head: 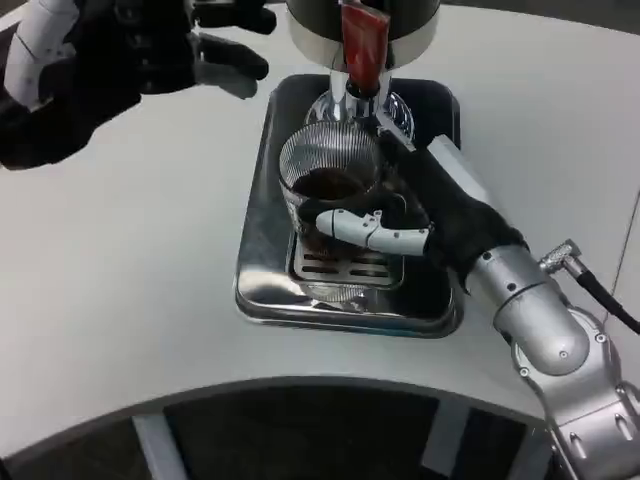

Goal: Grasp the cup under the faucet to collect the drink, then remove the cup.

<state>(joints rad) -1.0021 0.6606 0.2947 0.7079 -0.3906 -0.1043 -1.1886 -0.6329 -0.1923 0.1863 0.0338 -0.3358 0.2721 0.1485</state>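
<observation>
Cup: the ribbed clear glass cup point(330, 180) sits on the slotted grate of the steel drip tray point(262, 250), right under the faucet point(350, 95) with the red tap handle point(362, 45). Dark drink is already pooling in the bottom.

Right hand: the right hand point(400, 225) is wrapped around the cup from the right side, fingers point(375, 232) curled across the front wall, but it's not yet clamped on the glass.

Left hand: the left hand point(130, 55) hovers up by the top left, fingers spread, holding nothing, close to the dispenser body point(360, 15).

Doing it well: I'd keep the cup dead level and centred under the spout while it fills (ribbed glass probably helps the hold), no squeezing harder than needed.

Edges: the tray's raised rim looks like the thing to clear, so lift a bit before pulling out. The spout hangs close above the cup mouth, so don't lift far.

Open room: the white tabletop point(120, 300) is bare to the left and front; out towards the right-front looks like the easiest exit.
</observation>
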